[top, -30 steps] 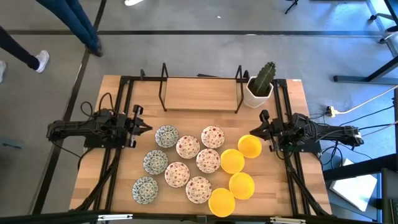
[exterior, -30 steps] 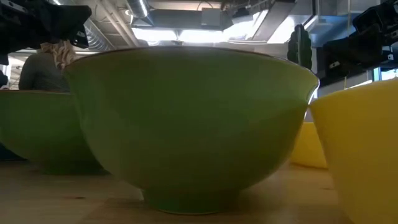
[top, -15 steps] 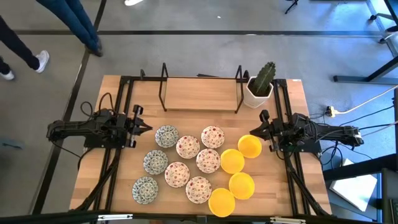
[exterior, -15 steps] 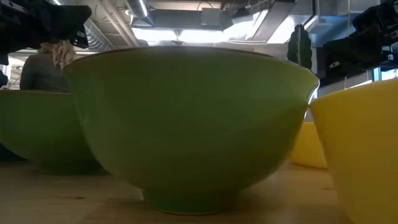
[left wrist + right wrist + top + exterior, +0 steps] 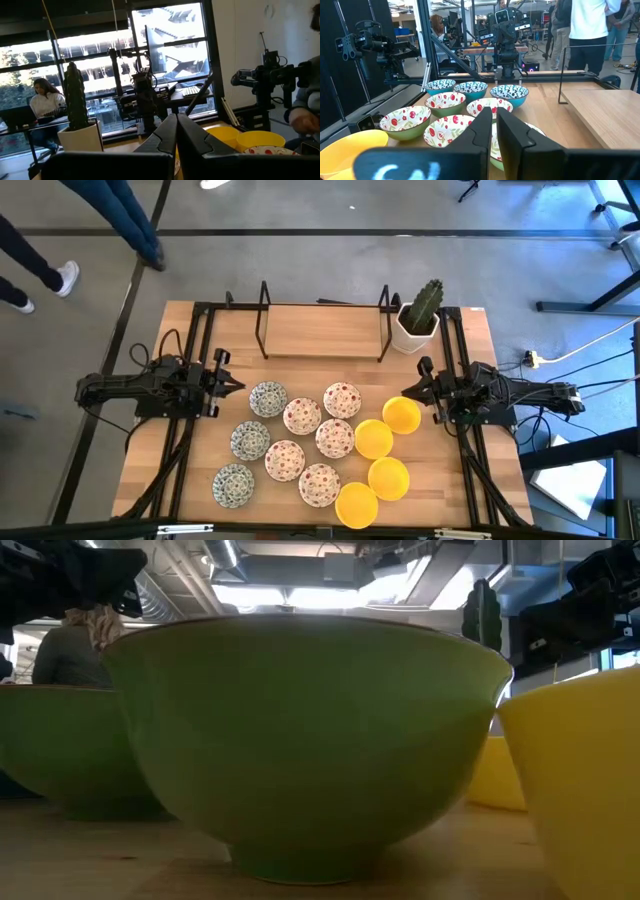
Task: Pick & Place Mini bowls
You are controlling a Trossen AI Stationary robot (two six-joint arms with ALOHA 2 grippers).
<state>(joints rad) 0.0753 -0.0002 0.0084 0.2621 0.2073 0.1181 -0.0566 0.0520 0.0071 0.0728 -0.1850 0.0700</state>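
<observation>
High view: left gripper [image 5: 236, 386] and right gripper [image 5: 406, 390] both pressed together, empty, flanking mini bowls [image 5: 318, 442].

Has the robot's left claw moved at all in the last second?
No. In the high view the left gripper sits in the same spot beside the nearest green-blue bowl, and no bowl has shifted.
</observation>
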